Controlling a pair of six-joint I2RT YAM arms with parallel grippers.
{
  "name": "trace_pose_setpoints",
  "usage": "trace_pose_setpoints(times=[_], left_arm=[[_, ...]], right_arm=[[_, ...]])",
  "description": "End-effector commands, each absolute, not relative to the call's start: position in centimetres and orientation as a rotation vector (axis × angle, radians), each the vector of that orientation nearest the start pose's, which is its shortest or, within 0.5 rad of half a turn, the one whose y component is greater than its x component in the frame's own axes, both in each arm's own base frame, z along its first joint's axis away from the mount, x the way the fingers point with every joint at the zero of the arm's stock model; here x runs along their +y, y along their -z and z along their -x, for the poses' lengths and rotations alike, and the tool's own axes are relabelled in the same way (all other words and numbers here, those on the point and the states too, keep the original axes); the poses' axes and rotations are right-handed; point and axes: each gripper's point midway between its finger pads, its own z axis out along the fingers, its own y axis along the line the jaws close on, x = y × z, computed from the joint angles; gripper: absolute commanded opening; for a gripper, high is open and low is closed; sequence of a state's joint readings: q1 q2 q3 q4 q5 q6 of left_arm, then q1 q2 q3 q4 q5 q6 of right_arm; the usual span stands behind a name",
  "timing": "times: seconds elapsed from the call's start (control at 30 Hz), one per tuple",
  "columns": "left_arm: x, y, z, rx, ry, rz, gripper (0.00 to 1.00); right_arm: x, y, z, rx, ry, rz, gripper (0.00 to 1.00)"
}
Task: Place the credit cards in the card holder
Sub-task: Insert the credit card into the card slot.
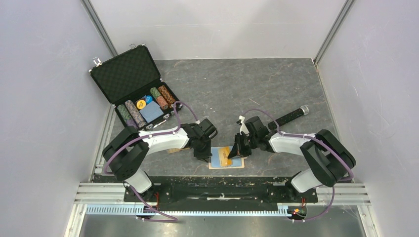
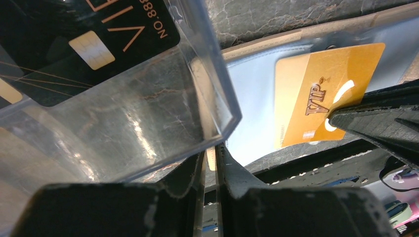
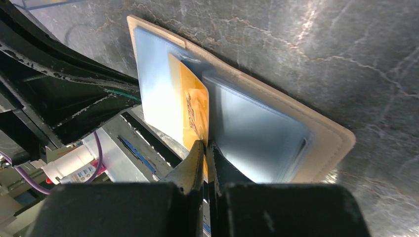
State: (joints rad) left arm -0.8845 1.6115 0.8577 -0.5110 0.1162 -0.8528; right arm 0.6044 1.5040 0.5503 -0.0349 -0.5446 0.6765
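Observation:
The tan card holder (image 1: 213,166) lies open at the near edge, light blue pockets up; it also shows in the right wrist view (image 3: 321,133). My right gripper (image 3: 205,145) is shut on the orange-gold card (image 3: 190,106), which is tilted over the holder, still outside the pockets. In the top view this gripper (image 1: 236,151) is at the holder's right side. My left gripper (image 2: 212,150) is shut on the left edge of the holder (image 1: 202,153). The black card (image 2: 74,44) lies inside the clear plastic box. The gold card shows in the left wrist view (image 2: 316,84).
An open black poker-chip case (image 1: 129,74) with chips and a blue deck stands at the back left. A black-handled tool (image 1: 291,116) lies at the right. A small tan piece (image 1: 173,150) lies left of my left gripper. A metal rail (image 1: 222,192) runs along the near edge.

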Motion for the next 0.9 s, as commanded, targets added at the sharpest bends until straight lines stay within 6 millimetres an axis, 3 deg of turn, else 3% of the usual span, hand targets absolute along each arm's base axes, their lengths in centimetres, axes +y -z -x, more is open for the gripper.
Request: trace_pose_setpoints(times=[0.0, 0.3, 0.43, 0.53, 0.63, 0.87], left_arm=[[-25.8, 0.4, -14.4, 3.029, 0.382, -0.038, 0.17], [-25.7, 0.4, -14.3, 3.029, 0.38, -0.035, 0.17], [-25.7, 0.5, -14.3, 3.031, 0.375, -0.035, 0.12], [-25.7, 0.5, -14.4, 3.032, 0.37, -0.025, 0.09], [-25.7, 0.5, -14.4, 3.03, 0.369, -0.024, 0.06], [-25.8, 0.6, -14.4, 3.032, 0.368, -0.022, 0.03]], right_arm=[[25.1, -0.3, -17.2, 2.767, -1.017, 0.091, 0.0], [27.0, -0.4, -16.5, 2.769, -1.031, 0.123, 0.0], [27.9, -0.8, -16.5, 2.768, -1.014, 0.161, 0.06], [27.3, -0.9, -16.8, 2.782, -0.937, 0.188, 0.1], [26.8, -1.6, -17.2, 2.777, -0.88, 0.219, 0.25], [26.2, -2.5, -17.5, 2.776, -0.797, 0.276, 0.42]])
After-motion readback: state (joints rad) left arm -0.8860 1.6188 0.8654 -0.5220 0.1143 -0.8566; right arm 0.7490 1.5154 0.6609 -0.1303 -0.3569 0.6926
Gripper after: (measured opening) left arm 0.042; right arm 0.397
